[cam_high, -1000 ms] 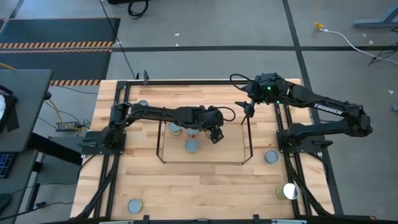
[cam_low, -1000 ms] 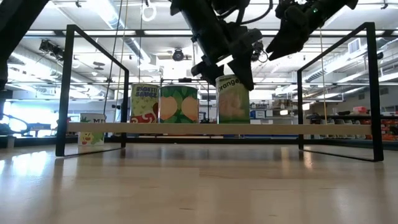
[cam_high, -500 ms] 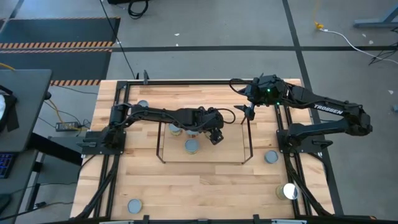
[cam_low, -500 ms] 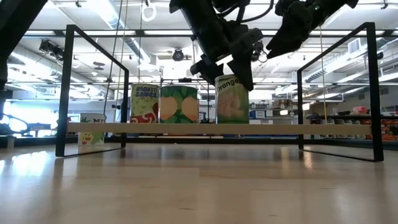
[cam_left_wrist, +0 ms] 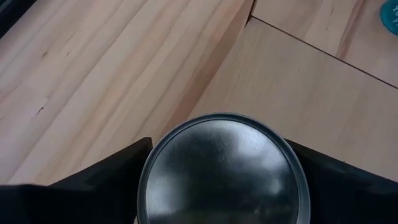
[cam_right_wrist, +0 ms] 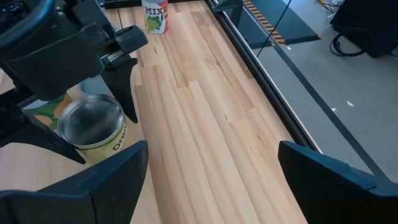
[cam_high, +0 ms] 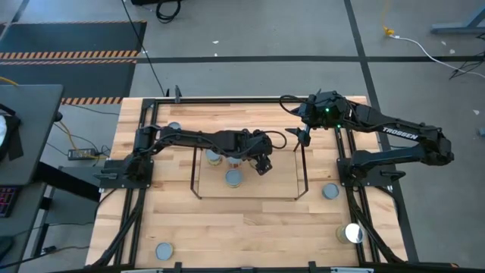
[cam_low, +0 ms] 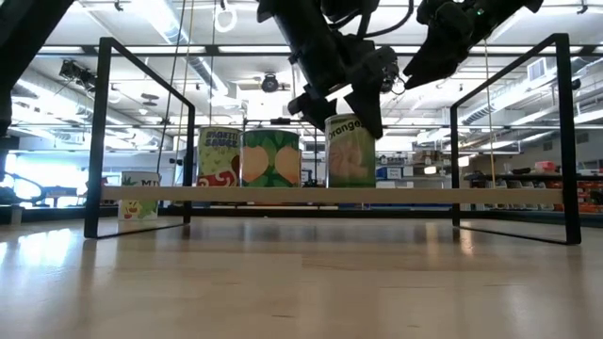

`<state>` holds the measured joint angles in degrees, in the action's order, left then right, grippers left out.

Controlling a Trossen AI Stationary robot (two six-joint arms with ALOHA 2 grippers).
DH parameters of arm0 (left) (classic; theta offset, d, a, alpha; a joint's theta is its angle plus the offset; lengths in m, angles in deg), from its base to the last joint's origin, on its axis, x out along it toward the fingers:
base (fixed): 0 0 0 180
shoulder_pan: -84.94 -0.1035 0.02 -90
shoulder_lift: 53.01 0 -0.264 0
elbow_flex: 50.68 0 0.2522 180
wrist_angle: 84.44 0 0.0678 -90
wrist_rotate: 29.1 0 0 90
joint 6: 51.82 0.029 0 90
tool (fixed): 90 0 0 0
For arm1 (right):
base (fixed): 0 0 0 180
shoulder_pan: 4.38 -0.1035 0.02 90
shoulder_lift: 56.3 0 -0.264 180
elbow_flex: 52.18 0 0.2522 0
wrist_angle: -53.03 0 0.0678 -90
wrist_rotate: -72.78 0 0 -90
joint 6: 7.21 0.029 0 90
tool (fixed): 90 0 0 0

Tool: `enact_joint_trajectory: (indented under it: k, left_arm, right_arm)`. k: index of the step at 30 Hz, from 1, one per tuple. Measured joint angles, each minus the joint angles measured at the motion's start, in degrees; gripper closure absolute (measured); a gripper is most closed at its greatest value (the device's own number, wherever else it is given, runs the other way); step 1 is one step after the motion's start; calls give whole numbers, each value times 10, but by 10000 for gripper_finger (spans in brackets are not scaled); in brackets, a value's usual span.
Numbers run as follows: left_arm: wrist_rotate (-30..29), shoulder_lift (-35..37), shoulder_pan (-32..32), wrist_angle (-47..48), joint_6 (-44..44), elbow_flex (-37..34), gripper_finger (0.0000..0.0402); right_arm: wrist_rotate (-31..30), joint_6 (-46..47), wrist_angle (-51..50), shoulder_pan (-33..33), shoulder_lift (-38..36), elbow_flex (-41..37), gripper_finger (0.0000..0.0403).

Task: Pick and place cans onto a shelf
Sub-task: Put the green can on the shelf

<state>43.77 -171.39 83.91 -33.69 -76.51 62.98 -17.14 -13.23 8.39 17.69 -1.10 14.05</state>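
The shelf [cam_high: 250, 198] is a dark rod rack with a pale board [cam_low: 283, 194]. Three cans [cam_low: 219, 155] [cam_low: 270, 157] stand on the board. My left gripper [cam_high: 261, 159] reaches over the shelf and is shut on a fourth can, labelled orange [cam_low: 350, 155], with a silver top [cam_left_wrist: 224, 168]. My right gripper [cam_high: 301, 135] hovers open and empty above the shelf's right end. In its wrist view [cam_right_wrist: 211, 180] it looks toward the held can [cam_right_wrist: 93, 124]. My left gripper pinches the orange can by its upper rim and side, one finger [cam_left_wrist: 106, 186] on each side of the round top [cam_left_wrist: 186, 155]. The fingers slant down from above [cam_low: 369, 118]. The can stands upright with its base on the shelf board, to the right of the green can.
Loose cans stand on the table at the right [cam_high: 330, 191], near right [cam_high: 352, 233], near left [cam_high: 164, 250] and far left [cam_high: 174, 127]. The shelf's upright end frames [cam_low: 563, 141] and the black outer table frame [cam_high: 227, 98] border the work area.
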Motion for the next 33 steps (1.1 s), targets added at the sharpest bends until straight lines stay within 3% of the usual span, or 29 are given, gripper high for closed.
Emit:
enact_joint_trajectory:
  k: [33]
  left_arm:
    - [4,10,3,-15,-1,0,47]
  right_arm:
    - [0,37,-8,0,0,0,28]
